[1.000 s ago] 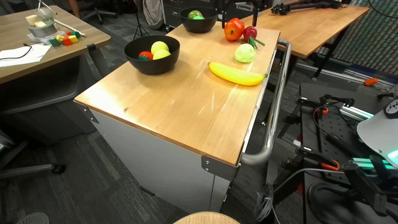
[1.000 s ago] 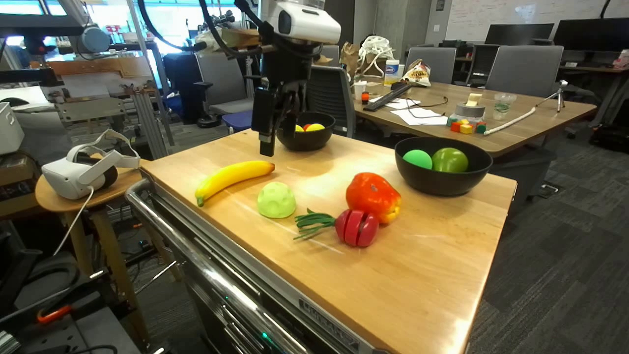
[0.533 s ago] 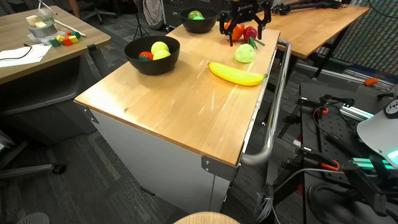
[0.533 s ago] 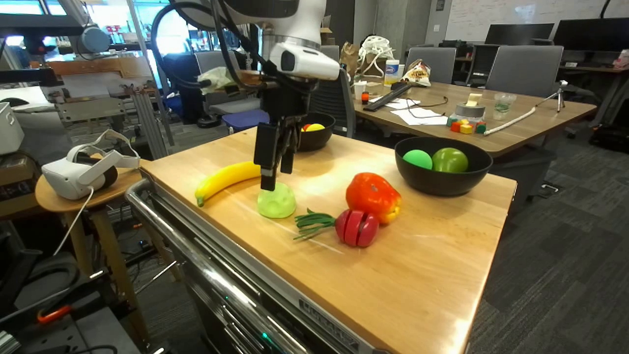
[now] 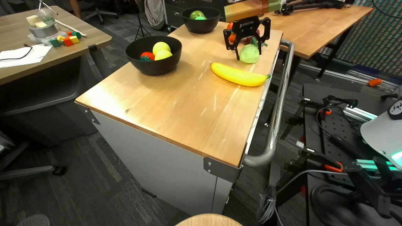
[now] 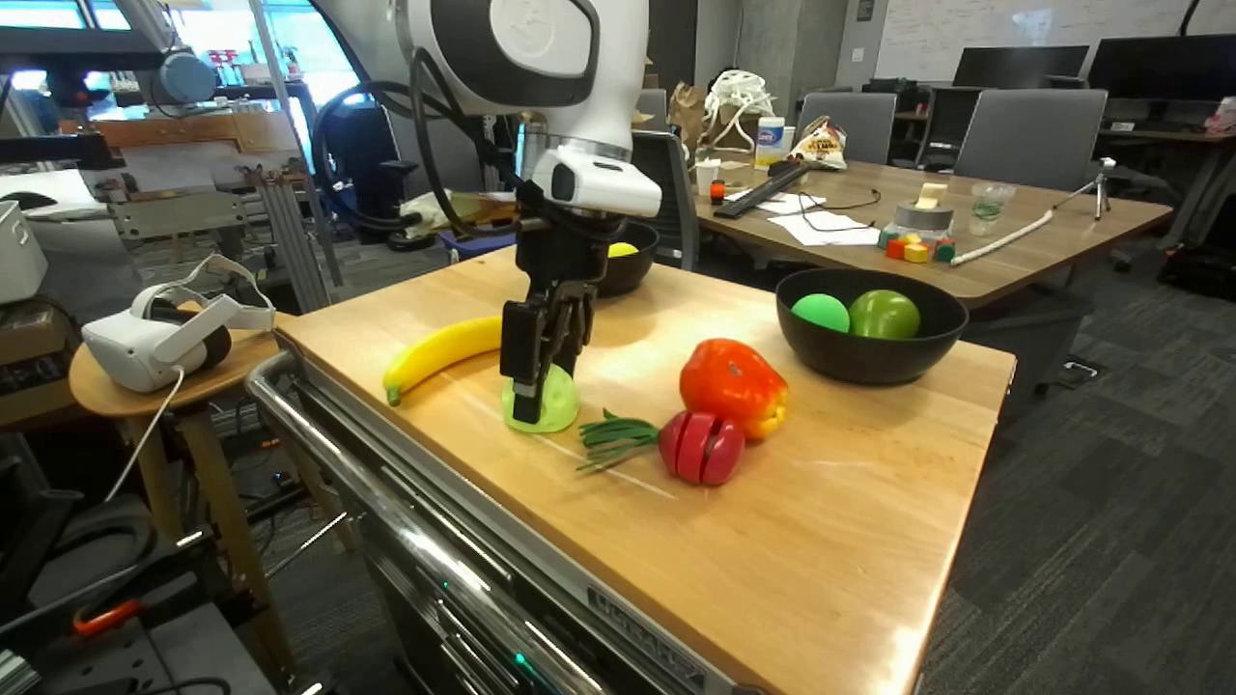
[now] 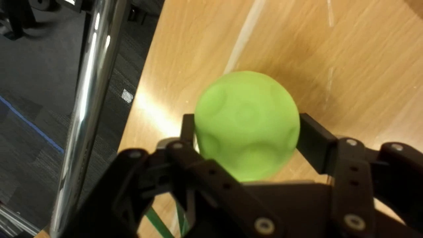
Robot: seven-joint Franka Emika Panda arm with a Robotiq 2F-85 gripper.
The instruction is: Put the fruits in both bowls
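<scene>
The black gripper [image 5: 248, 56], on which the word ROBOTIQ can be read, is closing on the yellow-green ball [image 7: 247, 125] from both sides on the wooden top [image 5: 176, 106], near the metal rail [image 5: 279, 102]. Half a second ago its fingers [image 7: 314, 145] were spread and higher than this ball; now they have come down around it, and the ball is shifted slightly. Near it lies the banana [image 5: 239, 76], its long axis directed across the top with the green stem end toward the rail, and farther away two black bowls [image 6: 869, 362] hold other fruits [image 6: 884, 314].

matt bowls [image 6: 869, 359], glossy pepper [image 6: 729, 381], wooden tabletop [image 6: 821, 541]
</scene>
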